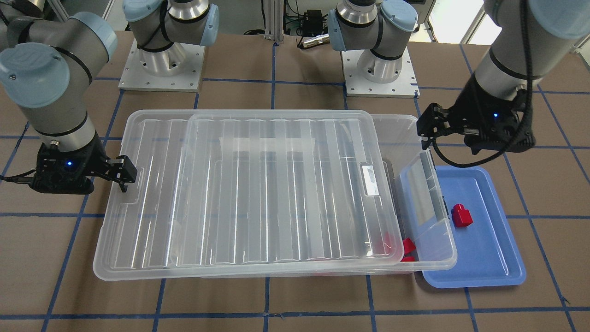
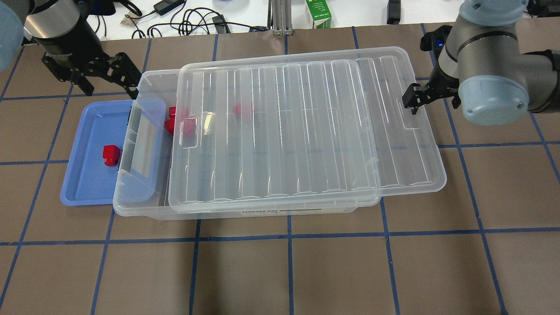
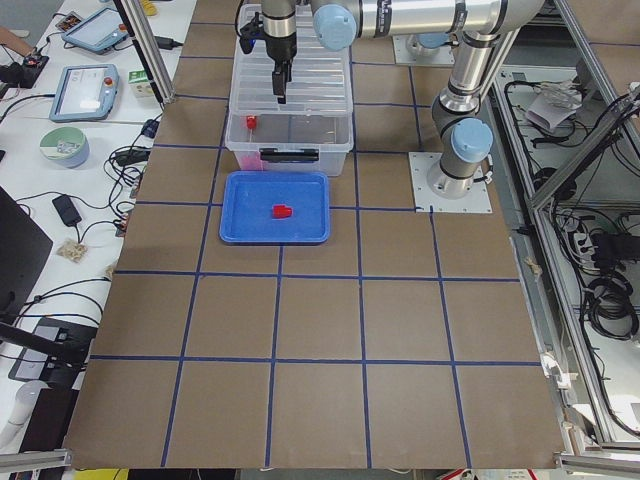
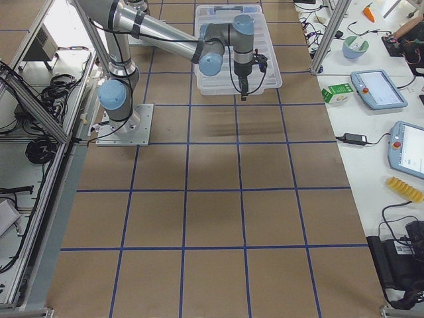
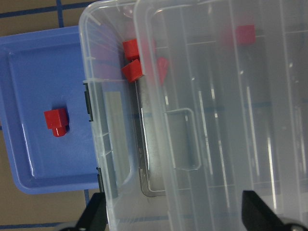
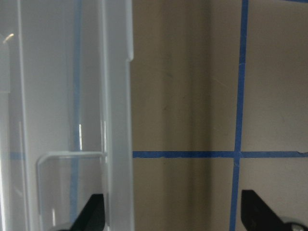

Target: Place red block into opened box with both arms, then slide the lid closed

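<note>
Cardboard, perhaps, over table (image 2: 280, 271); white bench (image 2: 358, 13) beyond; left gripper (image 5: 175, 214), right gripper (image 6: 173, 214) jaws apart.

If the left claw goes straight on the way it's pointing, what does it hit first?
Pointing down, the left claw would likely meet the lid edge first, or the box rim; height is unclear.

In the overhead view the left arm (image 2: 52, 22) enters at the upper left, its wrist angled down and toward the centre; the left end effector (image 2: 127, 76) has its fingers spread wide; the right arm (image 2: 490, 78) bends in from the upper right, elbow cap facing the camera; the right end effector (image 2: 413, 97) points toward the centre, fingers likewise wide apart; a blue light glows on each wrist.
</note>
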